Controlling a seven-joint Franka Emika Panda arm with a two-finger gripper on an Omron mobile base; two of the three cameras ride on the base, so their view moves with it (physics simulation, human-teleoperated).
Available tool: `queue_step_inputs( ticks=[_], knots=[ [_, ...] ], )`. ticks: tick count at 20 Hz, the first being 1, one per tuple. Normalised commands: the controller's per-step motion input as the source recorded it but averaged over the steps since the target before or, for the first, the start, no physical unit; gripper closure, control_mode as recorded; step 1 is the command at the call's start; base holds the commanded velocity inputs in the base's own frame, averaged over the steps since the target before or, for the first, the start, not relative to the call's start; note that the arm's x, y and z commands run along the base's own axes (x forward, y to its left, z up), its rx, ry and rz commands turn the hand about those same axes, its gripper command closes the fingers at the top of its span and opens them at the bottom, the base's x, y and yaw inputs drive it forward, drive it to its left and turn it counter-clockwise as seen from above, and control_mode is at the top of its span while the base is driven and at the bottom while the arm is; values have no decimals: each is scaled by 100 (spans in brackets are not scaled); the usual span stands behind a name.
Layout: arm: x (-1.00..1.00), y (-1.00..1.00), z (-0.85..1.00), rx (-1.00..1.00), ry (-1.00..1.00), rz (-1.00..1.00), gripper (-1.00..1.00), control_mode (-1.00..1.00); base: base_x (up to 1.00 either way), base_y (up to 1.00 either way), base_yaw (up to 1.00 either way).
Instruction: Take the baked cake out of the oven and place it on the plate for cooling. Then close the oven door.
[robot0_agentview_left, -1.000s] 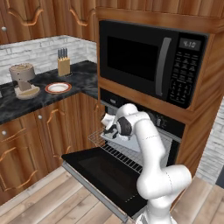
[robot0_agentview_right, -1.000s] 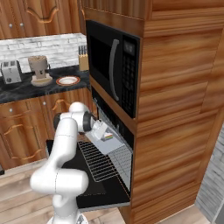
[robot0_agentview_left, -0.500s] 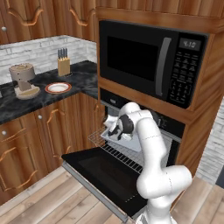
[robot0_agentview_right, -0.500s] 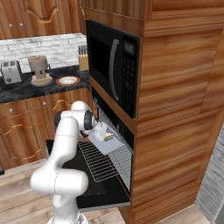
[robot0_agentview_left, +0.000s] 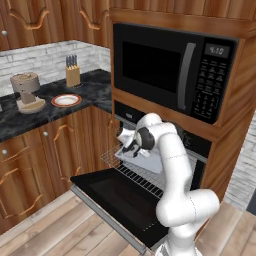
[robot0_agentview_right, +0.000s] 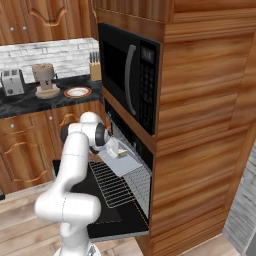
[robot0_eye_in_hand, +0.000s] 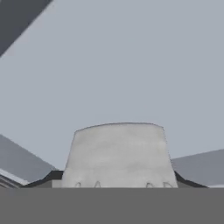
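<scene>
Oven door (robot0_agentview_left: 125, 197) is dropped open, and the gripper (robot0_agentview_right: 111, 146) is down over the grey tray (robot0_agentview_right: 122, 161) on the rack, right at the cake (robot0_agentview_right: 121, 154). The fingers are wide apart. Plate (robot0_agentview_left: 66, 100) waits on the surface.

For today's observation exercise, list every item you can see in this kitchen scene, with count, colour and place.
Built-in wall oven: one, black, below the microwave.
Drop-down oven door: one, black, open.
Wire rack: one, grey, pulled out.
Flat tray: one, pale grey, on the rack.
Microwave with keypad: one, black, in the wooden cabinet.
Round plate: one, white with red-orange rim, on the dark counter.
Knife block: one, tan, counter corner.
Toaster: one, silver, on the counter.
Tool: one, white arm's end, at the tray.
</scene>
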Motion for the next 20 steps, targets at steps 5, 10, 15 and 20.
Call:
queue_step_inputs(
  ticks=[5, 10, 15, 20],
  knots=[
    [-44, 60, 97, 11, 0, 7, 100, -100, 0, 0, 0],
    [-67, 70, 86, 8, 0, 8, 100, -100, 0, 0, 0],
    [-88, 26, 100, 18, 0, 1, 100, -100, 0, 0, 0],
    [-92, 0, 100, 29, 0, 0, 100, -100, 0, 0, 0]
  ],
)
